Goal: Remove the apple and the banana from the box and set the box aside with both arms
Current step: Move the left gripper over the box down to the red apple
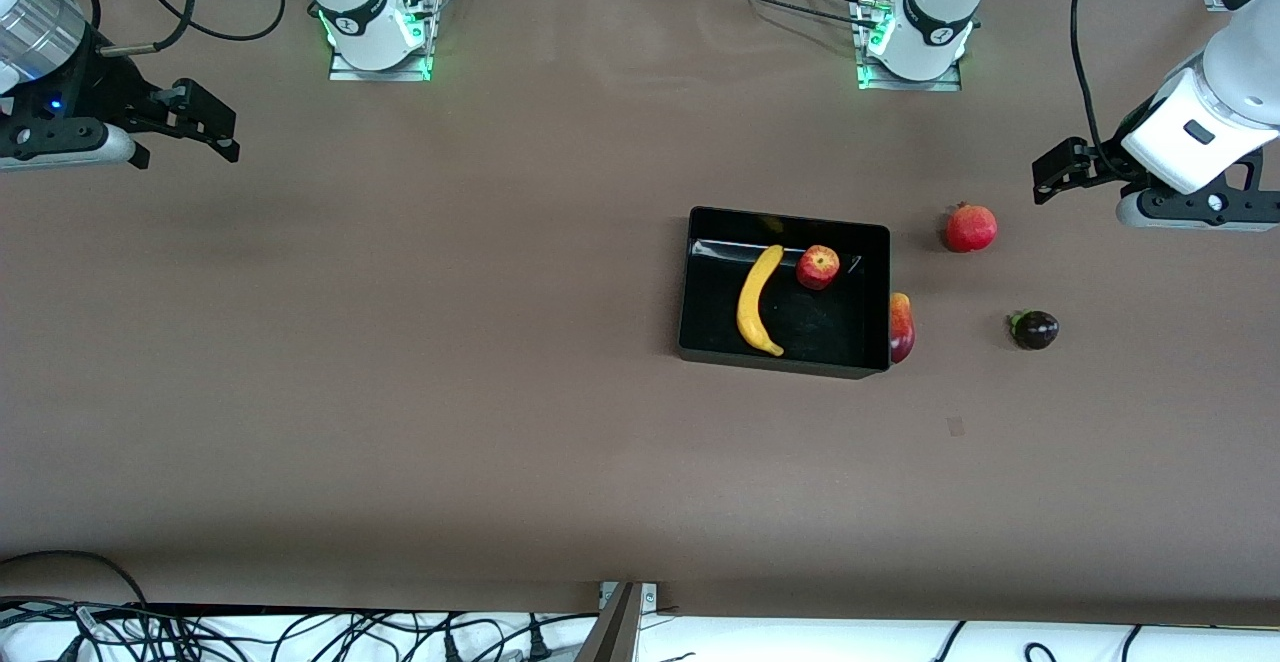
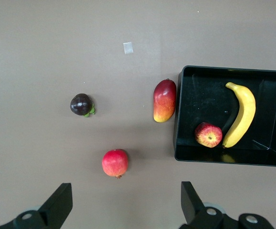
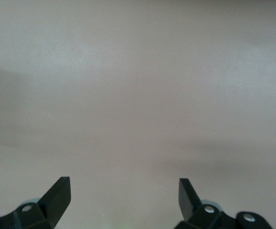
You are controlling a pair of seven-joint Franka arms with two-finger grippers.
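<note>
The black box (image 1: 700,282) sits mid-table with the banana (image 1: 757,300) and the apple (image 1: 818,267) in it. The mango (image 1: 902,326) lies against its outer wall toward the left arm's end. The pomegranate (image 1: 970,228) and the dark purple fruit (image 1: 1034,329) lie on the table farther toward that end. My left gripper (image 1: 1046,172) is open and empty above the table beside the pomegranate (image 2: 115,162); its view also shows the purple fruit (image 2: 82,104), mango (image 2: 164,100), box (image 2: 178,119), apple (image 2: 208,134) and banana (image 2: 240,114). My right gripper (image 1: 205,127) is open and empty over bare table at the right arm's end.
A small pale tape mark (image 1: 955,426) lies on the brown table nearer the front camera than the fruits. The two arm bases (image 1: 378,37) (image 1: 915,42) stand along the table's edge. Cables hang at the front edge (image 1: 300,632).
</note>
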